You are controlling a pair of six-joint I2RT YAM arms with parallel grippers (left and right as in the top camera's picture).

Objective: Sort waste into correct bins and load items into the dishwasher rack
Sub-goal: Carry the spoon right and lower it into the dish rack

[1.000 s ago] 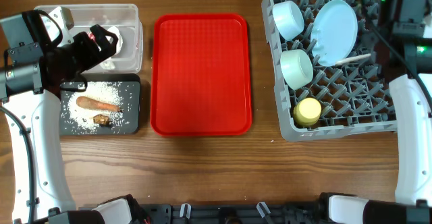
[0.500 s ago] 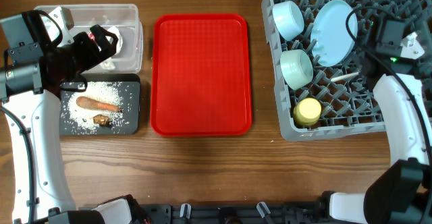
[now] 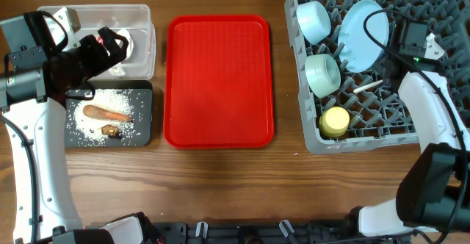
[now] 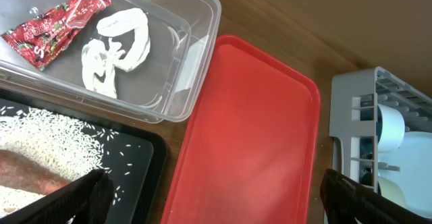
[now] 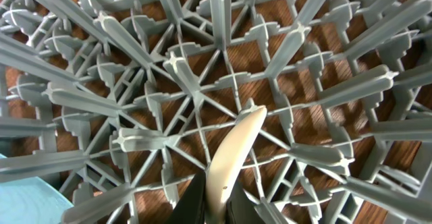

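Note:
My right gripper [image 5: 217, 200] is shut on the white plastic spoon [image 5: 233, 153], whose handle end points down among the pegs of the grey dishwasher rack [image 3: 367, 137]. The rack also holds the pale blue plate [image 3: 365, 25], pale blue bowl [image 3: 313, 20], mint-green bowl [image 3: 322, 73] and yellow cup [image 3: 335, 120]. At the left my open left gripper [image 4: 216, 204] hovers by the clear tub [image 3: 143, 23], which contains the red strip [image 4: 57, 21] and paper wad [image 4: 115, 45]. The black tray [image 3: 143, 126] carries rice [image 3: 110, 101], the carrot-like stick [image 3: 106, 114] and a brown lump [image 3: 110, 130].
The red serving tray [image 3: 219, 82] lies bare between the bins and the rack. Bare wooden table [image 3: 220, 185] runs along the front. The right arm [image 3: 426, 119] reaches over the rack's right side.
The right arm has swung inward and down over the rack, bringing the spoon lower and nearer the front among the pegs. The left arm has not moved.

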